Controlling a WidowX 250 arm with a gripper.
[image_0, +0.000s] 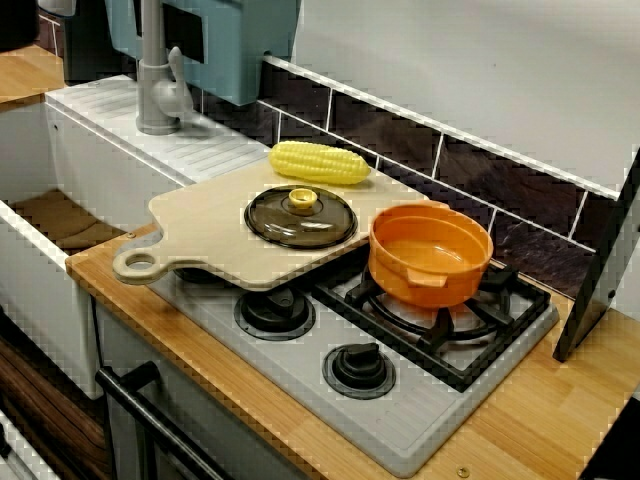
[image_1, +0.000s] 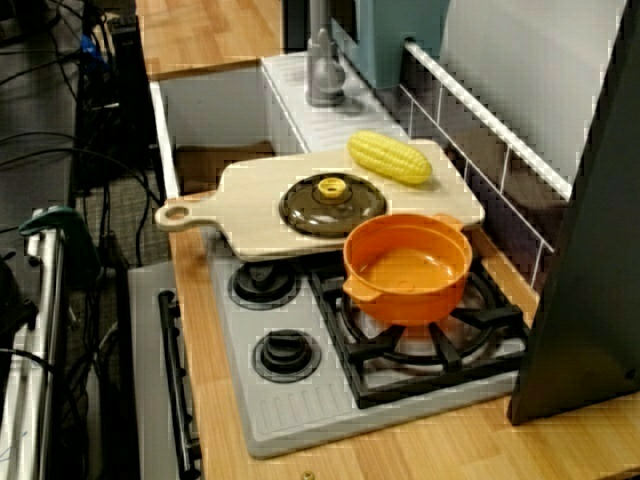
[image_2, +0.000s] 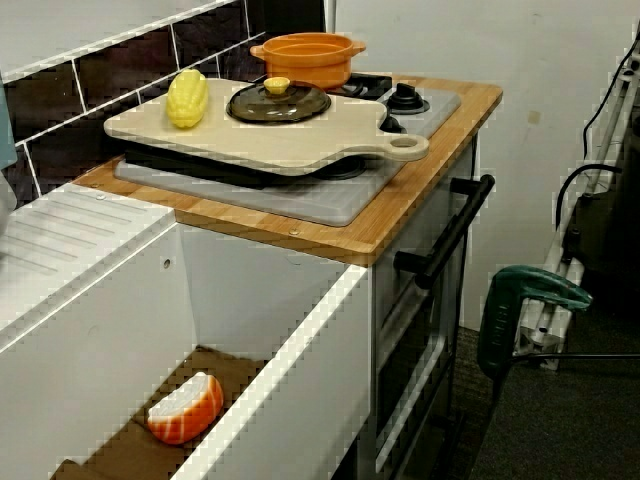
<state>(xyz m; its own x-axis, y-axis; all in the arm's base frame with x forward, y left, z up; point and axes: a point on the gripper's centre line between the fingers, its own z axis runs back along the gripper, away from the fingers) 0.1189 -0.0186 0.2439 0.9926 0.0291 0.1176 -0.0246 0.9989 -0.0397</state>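
Note:
No gripper shows in any view. An orange pot (image_0: 430, 253) stands open and empty on the black burner grate (image_0: 470, 330) of a toy stove; it shows again in the side view as the pot (image_1: 407, 265) and in the low view from the sink as the pot (image_2: 306, 58). A pale cutting board (image_0: 210, 225) lies across the stove's left half, its handle pointing to the counter's front edge. On it rest a dark lid with a yellow knob (image_0: 300, 214) and a yellow corn cob (image_0: 320, 162), the lid near the pot's side.
Two stove knobs (image_0: 357, 367) sit at the front of the grey hob. A white sink (image_2: 300, 360) lies left of the stove, with an orange-and-white sushi piece (image_2: 185, 408) on its bottom. A grey tap (image_0: 160, 90) stands behind it. A black slanted panel (image_0: 600, 270) stands at the right.

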